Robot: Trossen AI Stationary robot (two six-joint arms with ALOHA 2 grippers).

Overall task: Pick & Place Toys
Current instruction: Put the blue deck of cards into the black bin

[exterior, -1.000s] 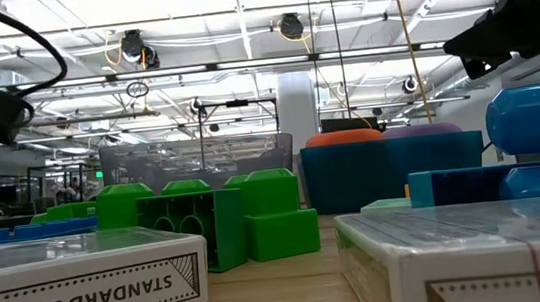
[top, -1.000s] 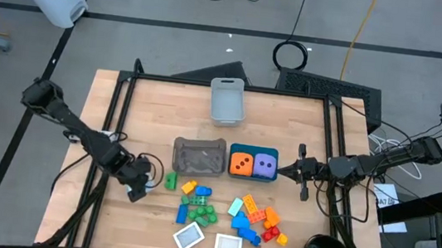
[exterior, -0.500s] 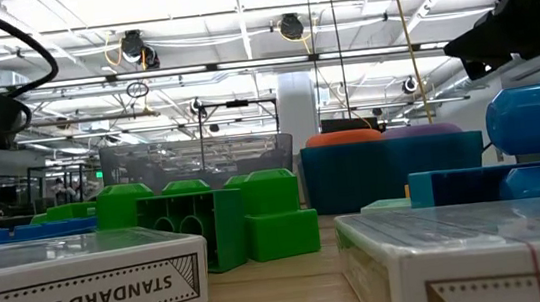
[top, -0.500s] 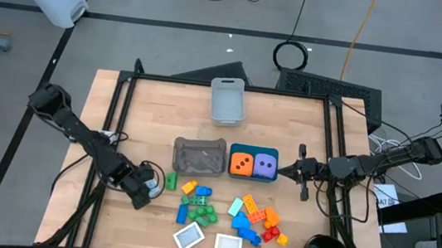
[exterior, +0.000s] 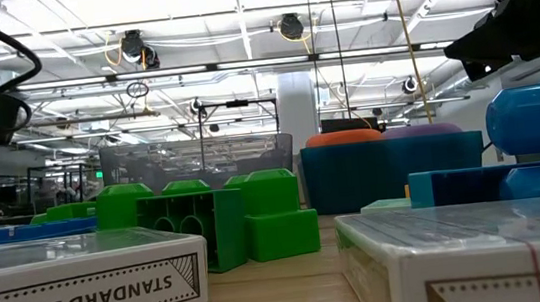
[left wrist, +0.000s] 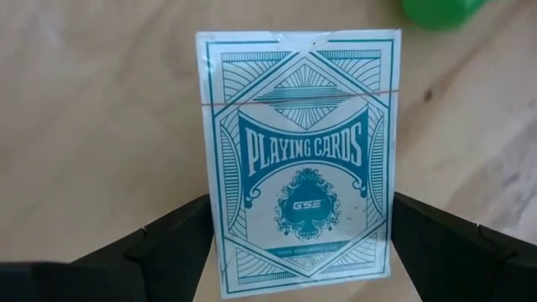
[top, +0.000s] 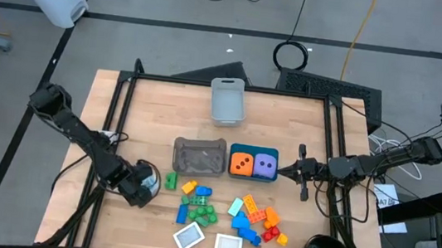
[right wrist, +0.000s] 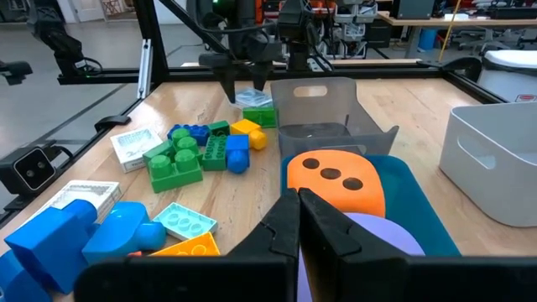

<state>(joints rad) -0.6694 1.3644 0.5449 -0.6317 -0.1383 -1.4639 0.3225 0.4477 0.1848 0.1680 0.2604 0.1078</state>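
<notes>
the left gripper (left wrist: 298, 252) straddles a pack of playing cards (left wrist: 298, 159) with wide-set fingers, low at the table's (top: 288, 123) eight o'clock, apparently for carrying to a bin. the right gripper (top: 280, 173) waits pinched shut at three o'clock beside the teal bin (top: 254, 152).

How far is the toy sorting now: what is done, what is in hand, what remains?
Done: the orange die and purple die sit in the teal bin. In hand: nothing yet; the left hand straddles a card pack. The shut right hand waits beside the teal bin. Left: the bricks and two other packs on the table.
</notes>
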